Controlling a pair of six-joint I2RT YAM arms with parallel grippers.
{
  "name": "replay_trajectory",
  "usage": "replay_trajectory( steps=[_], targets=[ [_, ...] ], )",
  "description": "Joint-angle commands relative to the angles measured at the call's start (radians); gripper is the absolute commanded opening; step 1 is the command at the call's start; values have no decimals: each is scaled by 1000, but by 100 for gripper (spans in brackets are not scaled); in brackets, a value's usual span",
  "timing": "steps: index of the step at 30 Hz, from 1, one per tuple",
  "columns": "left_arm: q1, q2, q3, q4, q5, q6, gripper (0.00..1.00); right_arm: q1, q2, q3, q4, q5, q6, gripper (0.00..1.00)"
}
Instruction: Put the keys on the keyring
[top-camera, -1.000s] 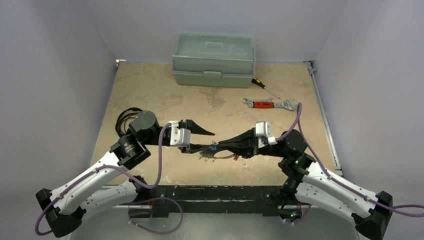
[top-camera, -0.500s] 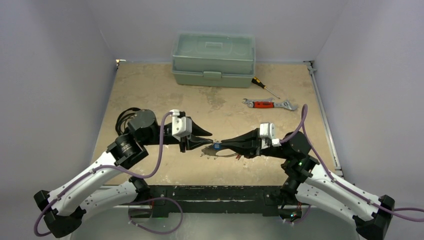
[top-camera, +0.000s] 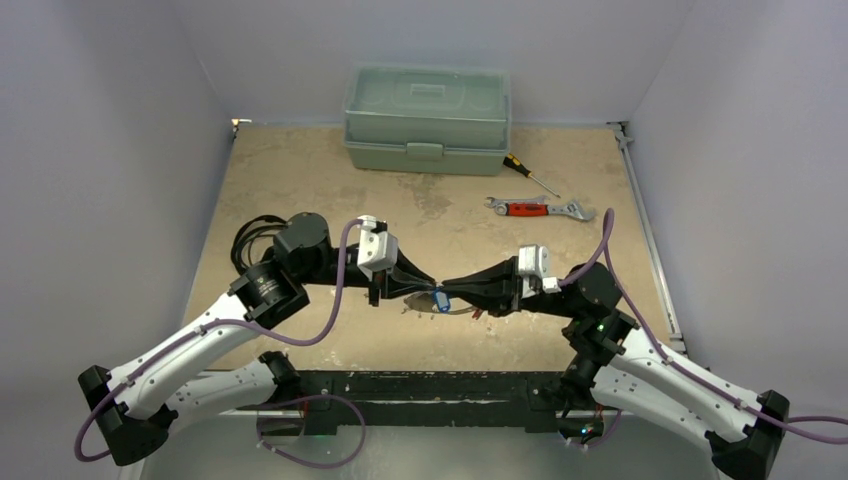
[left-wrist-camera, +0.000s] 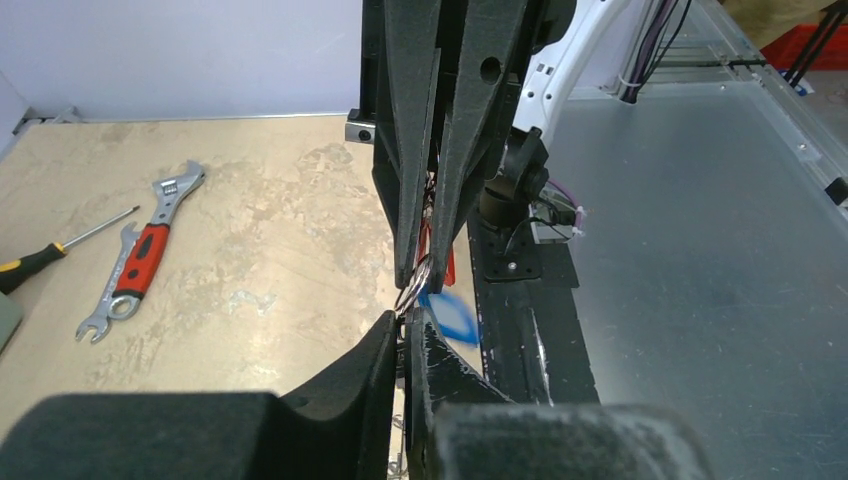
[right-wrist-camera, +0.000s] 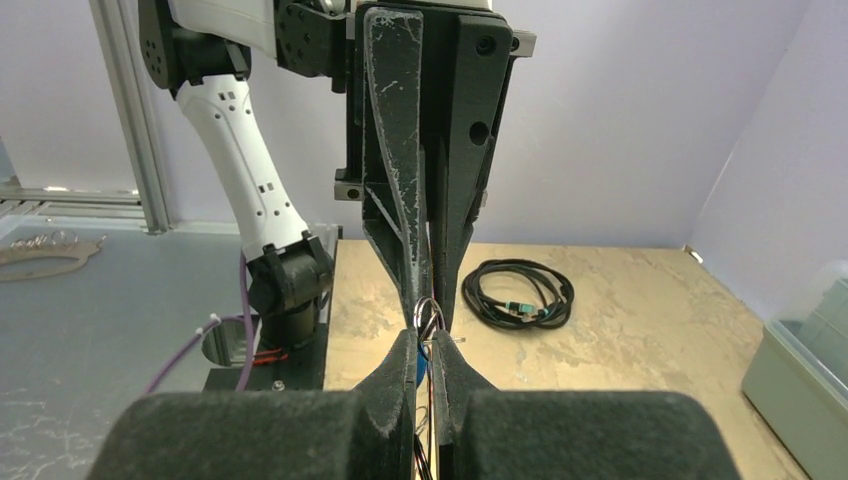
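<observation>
My two grippers meet tip to tip above the table's near middle. My right gripper (top-camera: 447, 289) is shut on the key with the blue tag (top-camera: 441, 298). The blue tag also shows in the left wrist view (left-wrist-camera: 452, 312), with a red tag (left-wrist-camera: 448, 265) beside the right fingers. A small silver ring (left-wrist-camera: 421, 280) spans the gap between the tips. My left gripper (top-camera: 430, 287) is shut on that ring (right-wrist-camera: 430, 310). The thin wire keyring (top-camera: 455, 313) shows partly under the grippers; I cannot tell whether it hangs or lies on the table.
A green toolbox (top-camera: 427, 118) stands at the back. A screwdriver (top-camera: 528, 175) and a red-handled wrench (top-camera: 537, 208) lie at the back right. A coiled black cable (top-camera: 252, 238) lies behind the left arm.
My left gripper was open at the right gripper's tips and has shut on the ring. The right gripper has shifted slightly right, still holding the blue-tagged key.
</observation>
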Motion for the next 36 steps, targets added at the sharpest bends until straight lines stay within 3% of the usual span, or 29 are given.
replay_trajectory(
  steps=[1, 11, 18, 28, 36],
  targets=[
    [-5, 0, 49, 30, 22, 1, 1, -2, -5, 40, 46, 25, -15, 0],
    [-5, 33, 135, -89, -72, -18, 0, -2, 0, 42, 20, 57, -37, 0],
    [-6, 72, 214, -147, -120, -146, 0, -2, 17, 48, -3, 81, -69, 0],
    [-6, 121, 345, -317, -215, -180, 0, -2, 27, 48, -9, 90, -74, 0],
    [-6, 149, 410, -355, -202, -258, 0, -2, 30, 46, 1, 93, -70, 0]
  ],
)
